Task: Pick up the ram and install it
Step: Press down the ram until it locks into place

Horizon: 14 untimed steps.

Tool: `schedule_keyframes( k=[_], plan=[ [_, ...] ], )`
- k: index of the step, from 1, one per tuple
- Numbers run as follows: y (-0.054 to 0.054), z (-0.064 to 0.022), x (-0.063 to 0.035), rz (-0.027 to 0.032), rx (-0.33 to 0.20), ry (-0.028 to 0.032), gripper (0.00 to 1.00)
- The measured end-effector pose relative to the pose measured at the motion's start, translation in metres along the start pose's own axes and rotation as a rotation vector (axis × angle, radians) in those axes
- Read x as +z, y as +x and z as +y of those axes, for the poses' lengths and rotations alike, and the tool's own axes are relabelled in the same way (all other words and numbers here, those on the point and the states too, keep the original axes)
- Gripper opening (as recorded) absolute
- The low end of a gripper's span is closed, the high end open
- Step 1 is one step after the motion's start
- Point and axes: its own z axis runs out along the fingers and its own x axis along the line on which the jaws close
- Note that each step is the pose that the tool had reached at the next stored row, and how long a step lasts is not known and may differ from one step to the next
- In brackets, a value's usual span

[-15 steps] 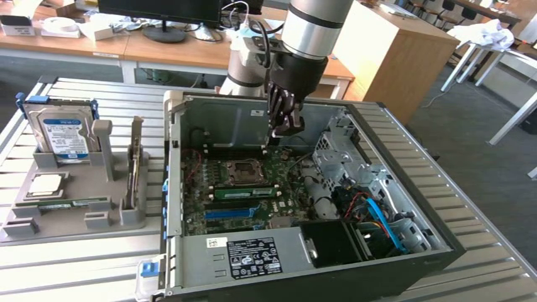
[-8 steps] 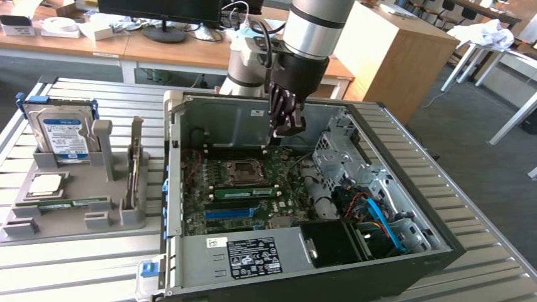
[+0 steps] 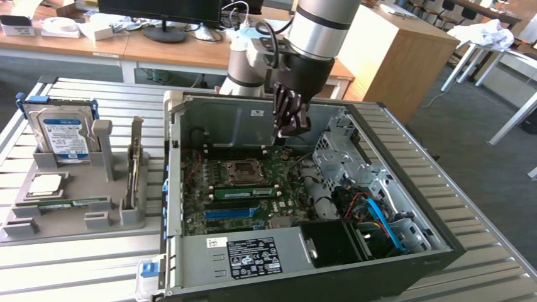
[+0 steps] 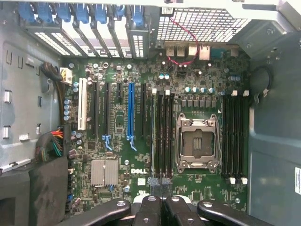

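Exterior view: my gripper, fingers pressed together and empty, hangs in the open computer case, above the processor socket. The ram sits in a slot just beside that socket.

Wrist view: the ram stands edge-on beside the socket, near my fingertips.

Jaws' base cut off by edge, drive label unreadable
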Motion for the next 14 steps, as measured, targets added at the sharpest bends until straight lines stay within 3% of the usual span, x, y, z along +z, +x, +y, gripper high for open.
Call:
schedule_keyframes(
  k=[11,14],
  plan=[
    [0.0,-0.0153,-0.0005,0.0,0.0,-0.0024,0.1],
    [0.0,-0.016,-0.0005,0.0,0.0,-0.0025,0.1]
  ],
)
